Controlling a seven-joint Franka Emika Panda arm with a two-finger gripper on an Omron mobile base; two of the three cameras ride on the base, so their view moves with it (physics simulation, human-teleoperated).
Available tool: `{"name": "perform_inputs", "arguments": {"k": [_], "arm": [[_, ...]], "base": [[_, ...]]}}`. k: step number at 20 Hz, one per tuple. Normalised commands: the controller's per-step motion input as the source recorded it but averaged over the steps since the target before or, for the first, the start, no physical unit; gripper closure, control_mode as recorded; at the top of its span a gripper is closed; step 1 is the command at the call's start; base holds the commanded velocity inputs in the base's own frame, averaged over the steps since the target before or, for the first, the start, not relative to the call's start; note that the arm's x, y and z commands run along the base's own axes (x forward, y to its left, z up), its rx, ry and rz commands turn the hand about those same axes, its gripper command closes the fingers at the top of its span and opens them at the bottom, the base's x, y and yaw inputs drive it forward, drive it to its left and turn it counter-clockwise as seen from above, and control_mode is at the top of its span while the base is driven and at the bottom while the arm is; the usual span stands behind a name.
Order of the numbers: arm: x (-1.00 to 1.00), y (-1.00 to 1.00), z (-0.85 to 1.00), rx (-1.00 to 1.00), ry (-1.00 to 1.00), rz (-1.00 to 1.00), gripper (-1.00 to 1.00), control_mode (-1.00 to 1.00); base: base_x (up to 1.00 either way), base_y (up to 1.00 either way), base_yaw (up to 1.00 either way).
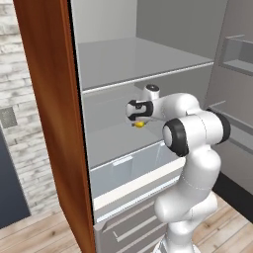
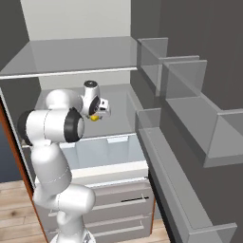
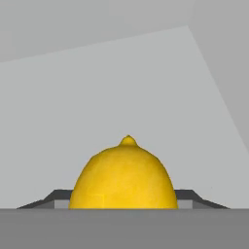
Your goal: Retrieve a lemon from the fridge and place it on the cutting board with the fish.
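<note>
Left base view: tall grey steel-look fridge [image 1: 148, 64] standing open, pale grey shelves inside, wood-brown side panel [image 1: 54, 123] running down the left. White Franka arm with dark joints [image 1: 192, 143] reaching in over the middle shelf, above a pale translucent drawer [image 1: 128, 170]. Two-finger gripper [image 1: 137, 122] sitting low over that shelf, with a bit of the small bright yellow lemon [image 1: 140, 124] peeking out right under the hand. Can't really tell from here how wide the jaws are. Light wooden floor [image 1: 227, 227] and a whitish brick wall [image 1: 20, 99] round the outside.

Right base view: same deal from the other side. Arm bent in from the left, gripper [image 2: 97, 115] pointing down at the middle shelf, yellow lemon [image 2: 95, 117] showing just below the hand, towards the front left of the shelf. Grey door bins [image 2: 190, 95] stacked along the open door on the right, grey drawer fronts [image 2: 118, 204] down below.

Hand view: lemon [image 3: 124, 177] big and dead centre, nub pointing up, held up above the pale grey shelf floor. Dark finger tips [image 3: 53, 198] poking out on both sides of it, so jaws partway open and straddling the fruit.
</note>
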Motion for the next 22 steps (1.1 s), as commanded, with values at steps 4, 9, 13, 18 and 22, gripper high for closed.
{"name": "perform_inputs", "arguments": {"k": [4, 9, 13, 18, 22], "arm": [[-0.46, 0.0, 0.08, 0.0, 0.0, -0.02, 1.0, -1.0], [-1.0, -0.07, 0.31, 0.0, -0.01, -0.09, 1.0, -1.0], [-1.0, -0.19, 0.26, 0.0, -0.02, -0.06, 1.0, -1.0], [-1.0, -0.19, 0.02, 0.0, -0.05, -0.02, 1.0, -1.0], [-1.0, -0.11, 0.28, 0.0, 0.0, -0.11, 1.0, -1.0]], "base": [[0.0, 0.0, 0.0], [0.0, 0.0, 0.0], [0.0, 0.0, 0.0], [0.0, 0.0, 0.0], [0.0, 0.0, 0.0]]}}
